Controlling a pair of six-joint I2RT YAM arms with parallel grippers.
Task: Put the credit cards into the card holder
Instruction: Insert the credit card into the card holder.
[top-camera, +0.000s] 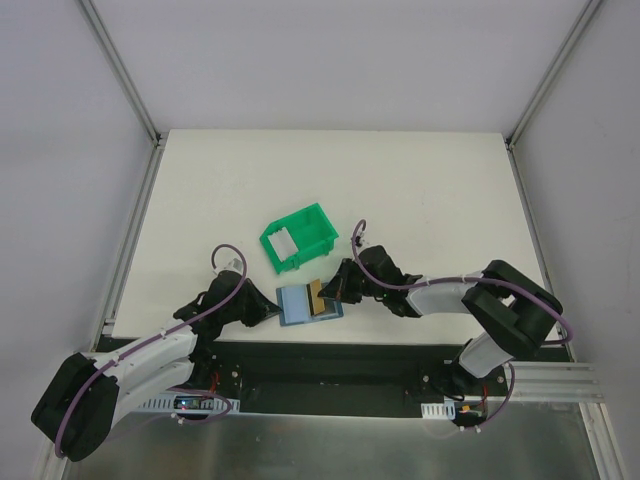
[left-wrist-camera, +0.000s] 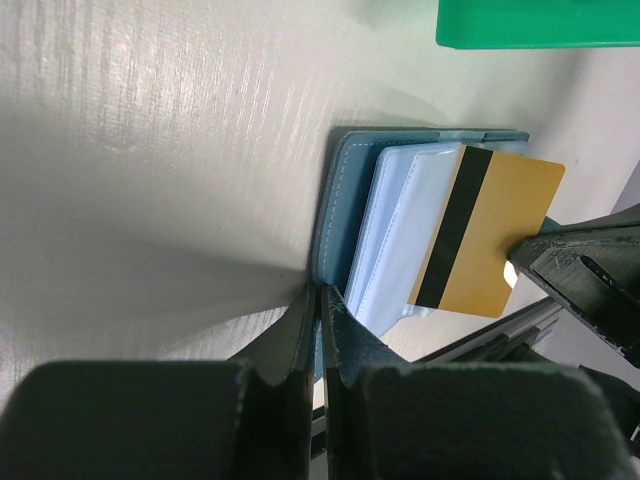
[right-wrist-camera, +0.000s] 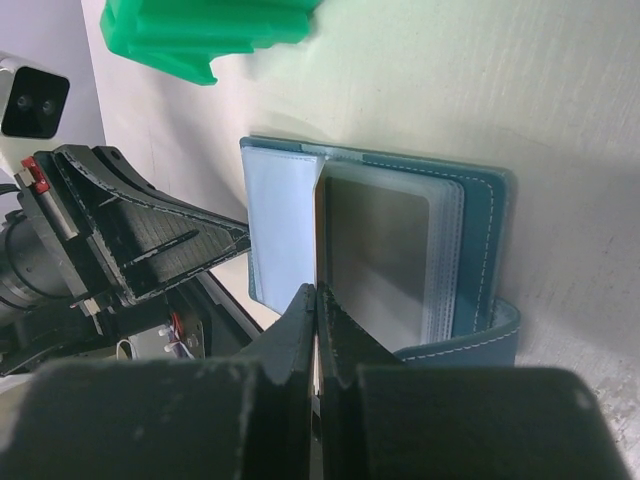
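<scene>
On table: card holder at near edge, between left gripper and right gripper. Card over its right half. Bin just behind.

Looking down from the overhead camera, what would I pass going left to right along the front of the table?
Left arm → left hand → card holder → gold card → right hand → right arm.

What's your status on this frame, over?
Left gripper shut, pinching card holder edge. Right gripper shut on gold card, over the open holder, not yet in. Green bin beyond, not in the way.
</scene>
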